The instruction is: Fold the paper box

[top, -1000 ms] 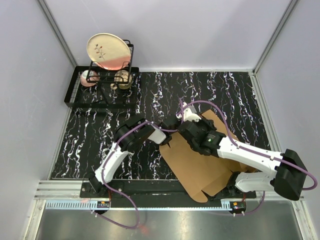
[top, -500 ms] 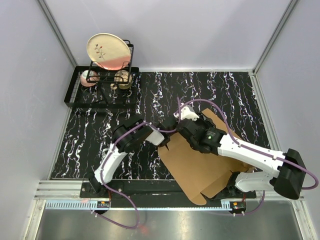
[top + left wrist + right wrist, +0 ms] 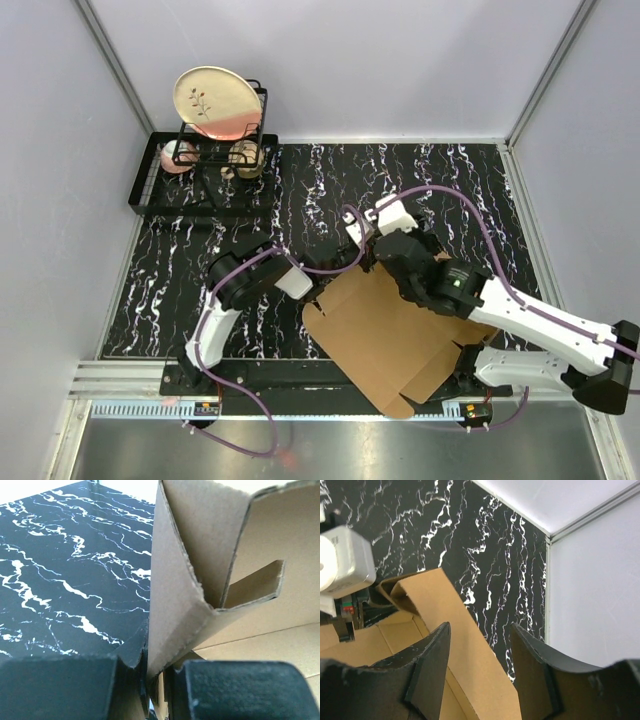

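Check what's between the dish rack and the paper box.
Top external view: bare marbled tabletop, crossed near the paper box by the left arm. Nothing loose lies there.

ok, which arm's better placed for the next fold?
Right, probably. The right claw is open and free over the paper box's far edge, while the left claw is shut on a raised flap, anchoring it.

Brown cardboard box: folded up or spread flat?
Partly folded up: the brown cardboard box lies on the black table; more than one side stands up, one pinched in the left claw.

paper box (image 3: 385, 335) on table (image 3: 450, 190), rack (image 3: 185, 207) beyond
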Robot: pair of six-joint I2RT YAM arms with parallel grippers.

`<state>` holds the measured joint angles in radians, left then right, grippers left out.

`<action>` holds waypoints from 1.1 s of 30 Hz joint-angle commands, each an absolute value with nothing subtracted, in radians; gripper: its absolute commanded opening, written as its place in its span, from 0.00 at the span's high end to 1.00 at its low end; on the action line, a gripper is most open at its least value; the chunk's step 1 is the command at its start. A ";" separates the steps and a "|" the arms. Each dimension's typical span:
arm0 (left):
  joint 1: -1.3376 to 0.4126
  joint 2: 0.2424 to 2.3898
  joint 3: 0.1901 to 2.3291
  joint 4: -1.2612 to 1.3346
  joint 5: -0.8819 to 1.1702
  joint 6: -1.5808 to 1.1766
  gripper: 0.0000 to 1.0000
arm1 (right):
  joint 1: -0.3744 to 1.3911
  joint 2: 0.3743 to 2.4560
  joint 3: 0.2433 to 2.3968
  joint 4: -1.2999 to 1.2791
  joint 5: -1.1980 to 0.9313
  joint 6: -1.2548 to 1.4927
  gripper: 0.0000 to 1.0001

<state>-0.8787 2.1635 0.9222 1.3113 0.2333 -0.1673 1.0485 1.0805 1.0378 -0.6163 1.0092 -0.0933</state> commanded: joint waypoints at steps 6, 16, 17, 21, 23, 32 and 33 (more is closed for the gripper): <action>-0.884 2.042 0.807 1.600 0.155 -0.115 1.00 | 1.058 1.052 1.026 -0.482 1.020 -0.042 0.45; -0.900 1.970 0.726 1.578 0.031 -0.028 1.00 | 1.019 1.190 0.908 -0.296 0.962 0.012 0.49; -0.900 1.968 0.721 1.583 0.026 -0.026 1.00 | 0.999 1.195 0.905 -0.284 0.944 0.009 0.50; -0.905 1.963 0.706 1.589 0.014 -0.023 1.00 | 0.960 1.212 0.887 -0.242 0.882 0.009 0.51; -0.904 1.960 0.700 1.600 0.009 -0.025 0.97 | 0.957 1.223 0.879 -0.244 0.864 0.015 0.53; -0.905 1.954 0.675 1.666 0.026 -0.040 0.62 | 0.954 1.269 0.839 -0.236 0.807 0.046 0.57; -0.905 1.951 0.673 1.666 0.031 -0.043 0.55 | 0.954 1.273 0.836 -0.235 0.805 0.048 0.57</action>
<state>-0.9001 1.9915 0.6937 1.2972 0.0277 -0.0517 0.9604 1.2270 0.8845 -0.1986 0.8974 0.0032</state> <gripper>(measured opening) 0.368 0.433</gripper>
